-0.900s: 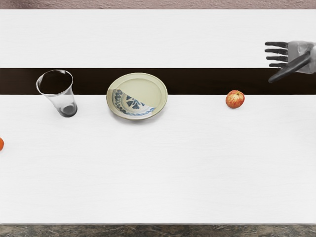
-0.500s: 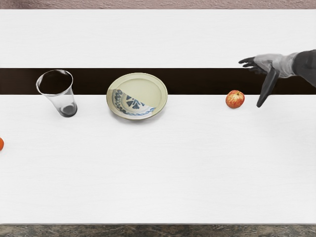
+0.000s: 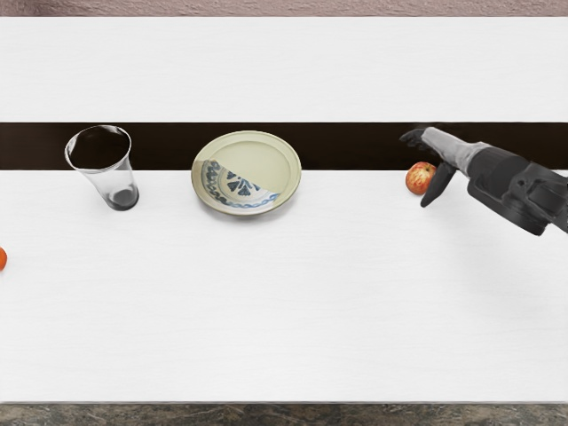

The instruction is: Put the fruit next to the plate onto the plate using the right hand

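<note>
At your far left, a small orange fruit shows at the edge of the white table. Next comes a clear glass, standing upright, then the patterned plate. Well to its right, the red apple sits on the table beside the dark strip. Your right hand reaches in from the right, spread loose and gripping nothing (thumb just beside the apple, other fingers behind it); you cannot tell whether it touches
</note>
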Robot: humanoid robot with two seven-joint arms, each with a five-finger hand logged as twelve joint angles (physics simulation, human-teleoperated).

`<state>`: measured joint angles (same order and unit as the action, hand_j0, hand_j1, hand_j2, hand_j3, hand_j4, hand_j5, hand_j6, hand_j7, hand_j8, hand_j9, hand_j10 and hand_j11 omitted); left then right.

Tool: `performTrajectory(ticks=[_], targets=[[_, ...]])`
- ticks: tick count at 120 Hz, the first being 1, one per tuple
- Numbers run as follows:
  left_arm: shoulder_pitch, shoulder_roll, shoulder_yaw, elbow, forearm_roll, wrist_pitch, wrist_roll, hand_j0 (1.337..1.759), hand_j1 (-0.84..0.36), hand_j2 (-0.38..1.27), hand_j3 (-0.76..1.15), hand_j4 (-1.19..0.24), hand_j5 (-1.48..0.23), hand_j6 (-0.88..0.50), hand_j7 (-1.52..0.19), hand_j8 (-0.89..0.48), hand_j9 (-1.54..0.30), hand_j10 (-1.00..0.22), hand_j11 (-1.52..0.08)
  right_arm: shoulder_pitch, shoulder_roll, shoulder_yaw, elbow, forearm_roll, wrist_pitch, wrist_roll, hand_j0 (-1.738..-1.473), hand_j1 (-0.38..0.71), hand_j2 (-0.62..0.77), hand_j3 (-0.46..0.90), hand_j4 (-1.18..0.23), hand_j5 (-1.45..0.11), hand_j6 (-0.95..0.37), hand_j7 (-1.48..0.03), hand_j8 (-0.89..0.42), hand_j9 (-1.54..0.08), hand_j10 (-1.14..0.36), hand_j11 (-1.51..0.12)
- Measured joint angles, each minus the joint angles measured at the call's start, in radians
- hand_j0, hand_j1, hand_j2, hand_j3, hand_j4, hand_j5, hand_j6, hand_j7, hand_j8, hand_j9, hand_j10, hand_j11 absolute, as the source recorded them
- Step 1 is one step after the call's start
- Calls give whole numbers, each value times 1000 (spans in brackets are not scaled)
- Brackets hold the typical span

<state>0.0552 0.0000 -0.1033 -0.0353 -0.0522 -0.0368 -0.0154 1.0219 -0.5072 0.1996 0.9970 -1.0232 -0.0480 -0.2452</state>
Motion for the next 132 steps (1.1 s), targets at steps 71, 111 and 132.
performTrajectory(ticks=[71,111,132], targets=[[0,0,0,0,0,0,0,1658,335,3,0,-13,-16,-13,-16,-13,-16,-13,-16,-35,11,4,-30,3,-33,0,-1658,197,-82,0,-458,-597,-460,-594,-459,-597,-458,-596],[0,0,0,0,0,0,0,1658,334,3,0,-13,-16,-13,-16,-13,-16,-13,-16,-33,7,15,-10,9,-27,-1,-1656,235,112,0,-557,-727,-477,-724,-444,-729,-556,-729],[0,0,0,0,0,0,0,1658,335,3,0,-13,-16,-13,-16,-13,-16,-13,-16,-31,4,54,5,10,-6,-1,-1657,240,176,0,-580,-762,-492,-757,-458,-764,-578,-765]])
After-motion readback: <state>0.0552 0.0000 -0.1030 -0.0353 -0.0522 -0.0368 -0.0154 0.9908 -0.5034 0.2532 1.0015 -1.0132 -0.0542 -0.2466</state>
